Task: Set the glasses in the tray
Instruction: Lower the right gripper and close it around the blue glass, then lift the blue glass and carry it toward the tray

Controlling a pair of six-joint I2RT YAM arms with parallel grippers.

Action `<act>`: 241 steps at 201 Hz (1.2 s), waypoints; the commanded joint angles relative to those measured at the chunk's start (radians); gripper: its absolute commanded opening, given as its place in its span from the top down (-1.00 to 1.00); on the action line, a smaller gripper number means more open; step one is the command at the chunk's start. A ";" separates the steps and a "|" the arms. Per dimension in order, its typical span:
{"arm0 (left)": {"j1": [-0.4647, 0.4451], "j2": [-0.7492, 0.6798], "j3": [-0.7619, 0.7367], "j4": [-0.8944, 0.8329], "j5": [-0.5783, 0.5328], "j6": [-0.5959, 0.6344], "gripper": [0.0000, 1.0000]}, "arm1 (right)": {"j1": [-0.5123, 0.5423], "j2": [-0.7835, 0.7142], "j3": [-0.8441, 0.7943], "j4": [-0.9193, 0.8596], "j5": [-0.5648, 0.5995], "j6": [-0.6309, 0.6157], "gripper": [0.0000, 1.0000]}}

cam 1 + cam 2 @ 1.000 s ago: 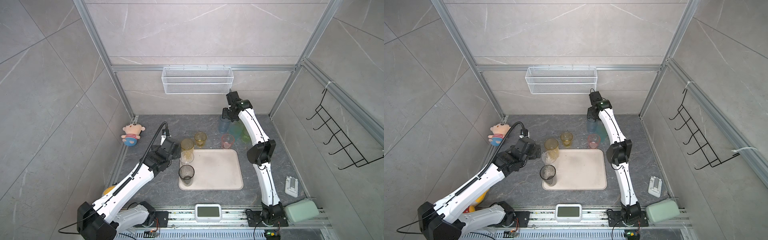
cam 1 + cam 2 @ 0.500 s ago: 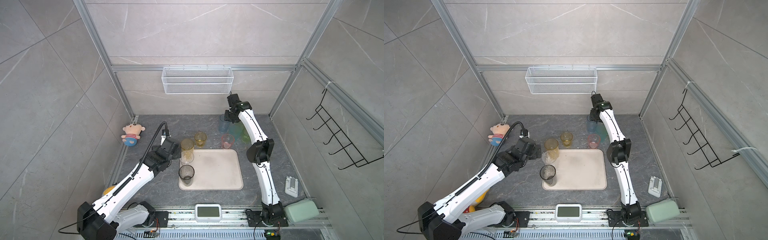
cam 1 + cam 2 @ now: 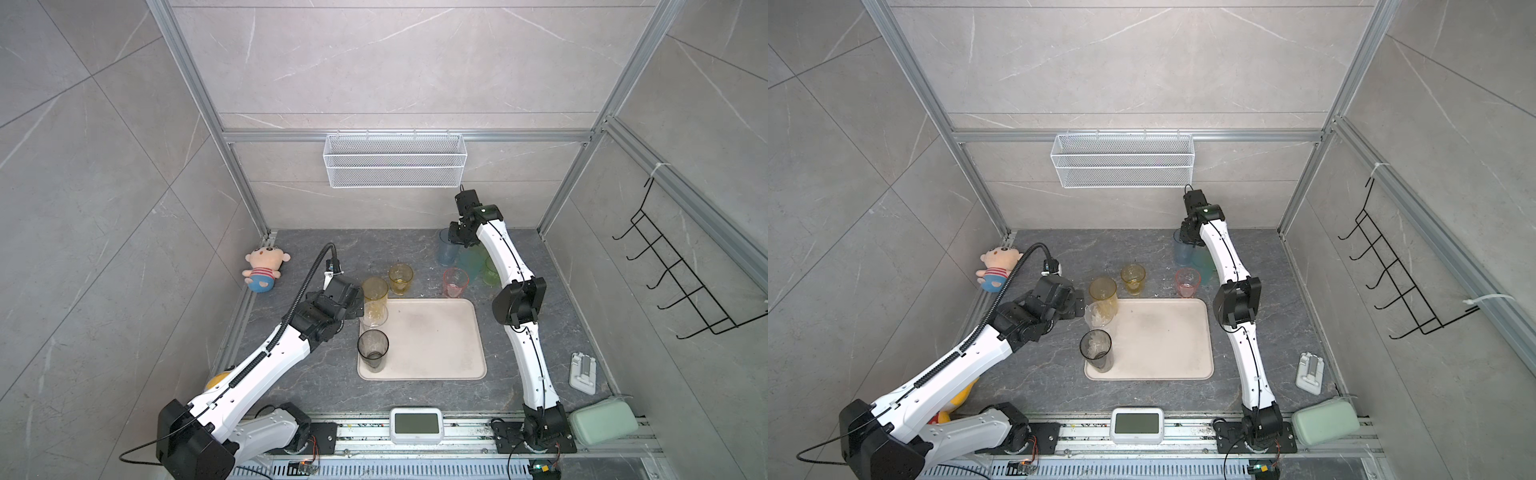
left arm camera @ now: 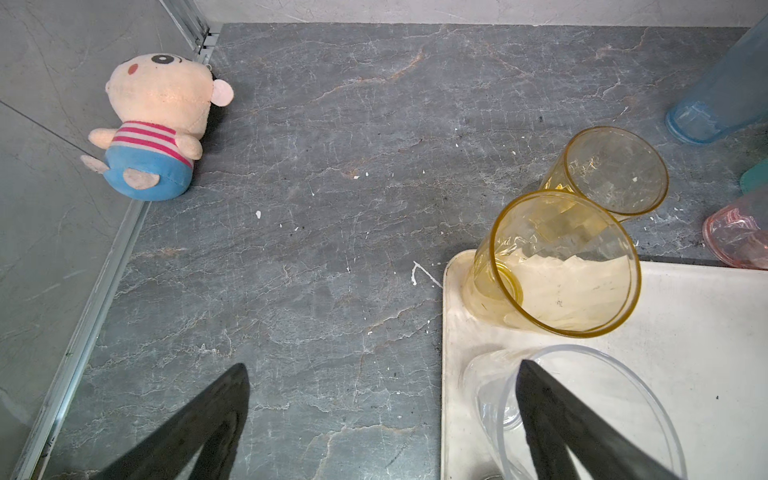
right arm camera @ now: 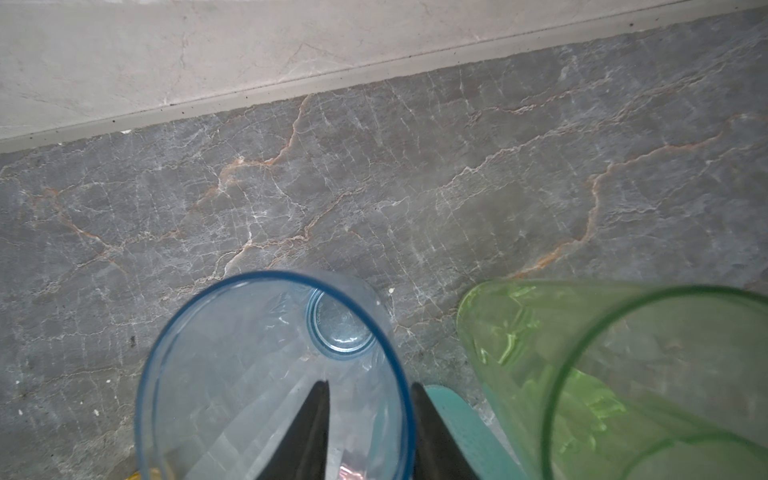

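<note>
Blue tumbler [image 5: 257,357] upright, mouth up; right end effector [image 5: 369,384] straddles its wall.

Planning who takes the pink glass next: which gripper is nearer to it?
Right. The right gripper is at the blue glass, behind the pink glass; the left gripper is by the clear glass, across the tray.

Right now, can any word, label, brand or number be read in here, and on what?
No text can be read anywhere.
The white screen device at the front: display blank.
The blue glass: any moulded mark in its base is too blurred to read.
</note>
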State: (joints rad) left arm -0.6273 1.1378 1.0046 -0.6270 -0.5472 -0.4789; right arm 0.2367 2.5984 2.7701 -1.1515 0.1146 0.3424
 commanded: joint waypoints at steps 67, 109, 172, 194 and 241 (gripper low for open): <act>0.005 0.004 0.028 0.009 0.004 -0.016 -0.99 | -0.004 0.026 0.034 0.006 -0.033 -0.020 0.60; 0.005 0.000 0.021 0.013 0.015 -0.024 -0.99 | -0.002 0.011 0.045 0.004 -0.059 -0.023 0.84; 0.006 -0.016 0.019 0.010 0.014 -0.028 -0.99 | 0.001 -0.051 0.072 -0.058 -0.118 -0.014 1.00; 0.005 -0.025 0.024 0.005 -0.011 -0.006 -1.00 | 0.010 -0.104 0.071 -0.082 -0.119 -0.027 1.00; 0.005 -0.040 0.039 -0.007 -0.033 0.016 -1.00 | 0.042 -0.220 0.068 -0.168 -0.097 -0.045 1.00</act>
State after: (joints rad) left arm -0.6273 1.1294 1.0058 -0.6277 -0.5488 -0.4850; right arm 0.2523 2.5130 2.8059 -1.2564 0.0109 0.3168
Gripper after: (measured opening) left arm 0.998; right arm 0.085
